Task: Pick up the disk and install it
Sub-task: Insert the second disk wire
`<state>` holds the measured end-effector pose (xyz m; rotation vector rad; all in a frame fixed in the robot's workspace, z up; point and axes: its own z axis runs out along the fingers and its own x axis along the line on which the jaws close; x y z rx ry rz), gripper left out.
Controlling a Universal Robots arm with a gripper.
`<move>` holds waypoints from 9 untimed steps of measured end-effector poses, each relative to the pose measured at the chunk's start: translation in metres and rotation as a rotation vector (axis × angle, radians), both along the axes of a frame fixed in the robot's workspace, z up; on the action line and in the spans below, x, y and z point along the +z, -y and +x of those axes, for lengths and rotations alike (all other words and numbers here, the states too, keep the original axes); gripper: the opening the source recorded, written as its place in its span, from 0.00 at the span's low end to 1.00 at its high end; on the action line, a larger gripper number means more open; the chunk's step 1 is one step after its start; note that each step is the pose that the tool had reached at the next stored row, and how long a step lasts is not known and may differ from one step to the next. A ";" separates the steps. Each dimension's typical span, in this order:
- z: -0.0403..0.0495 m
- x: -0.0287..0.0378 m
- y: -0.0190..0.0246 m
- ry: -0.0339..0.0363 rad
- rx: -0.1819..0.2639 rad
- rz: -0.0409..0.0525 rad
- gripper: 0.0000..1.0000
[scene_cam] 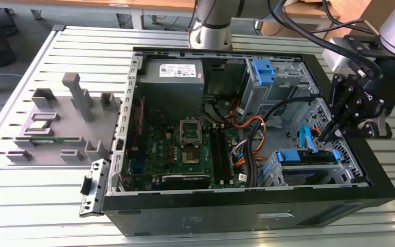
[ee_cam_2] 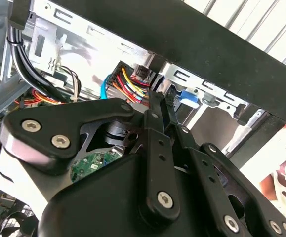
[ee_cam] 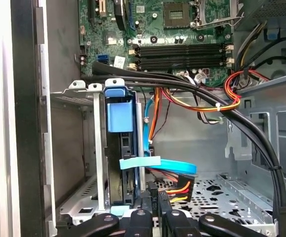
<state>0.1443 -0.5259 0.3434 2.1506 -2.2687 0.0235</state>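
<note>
The gripper (scene_cam: 336, 135) hangs inside the open case (scene_cam: 252, 206), at its side on the exterior view's right, just above the drive cage (scene_cam: 306, 167). In the first wrist view its fingertips (ee_cam: 152, 210) sit close together, pinched at the connector (ee_cam: 175, 189) with red and yellow wires; whether they actually clamp it cannot be told. The disk (ee_cam: 119, 148) stands on edge in the cage just beside the gripper, its blue rail (scene_cam: 299, 156) uppermost, so it appears already seated, with a light-blue cable (ee_cam: 157, 164) crossing in front of it. Judged risks from here: the black cable bundle (ee_cam: 192, 91) runs close over the cage, and any lateral travel of the gripper could snag it or drag the wires; a misaligned connector pressed toward the disk could bend pins or skid off; excess downward force could flex the cage wall. Farther from the cage lie the motherboard (scene_cam: 183, 149) and the power supply (scene_cam: 172, 72), and beyond the case, on the table (scene_cam: 53, 195), a grey fixture (scene_cam: 53, 126).
</note>
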 end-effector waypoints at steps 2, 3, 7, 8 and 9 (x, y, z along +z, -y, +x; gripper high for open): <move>-0.0011 0.0000 0.0018 0.0063 0.000 0.0048 0.18; -0.0018 0.0000 0.0026 0.0092 0.001 0.0073 0.18; -0.0043 0.0000 0.0063 0.0213 0.002 0.0152 0.18; -0.0050 0.0000 0.0072 0.0243 0.002 0.0170 0.18; -0.0056 0.0000 0.0081 0.0273 0.002 0.0189 0.18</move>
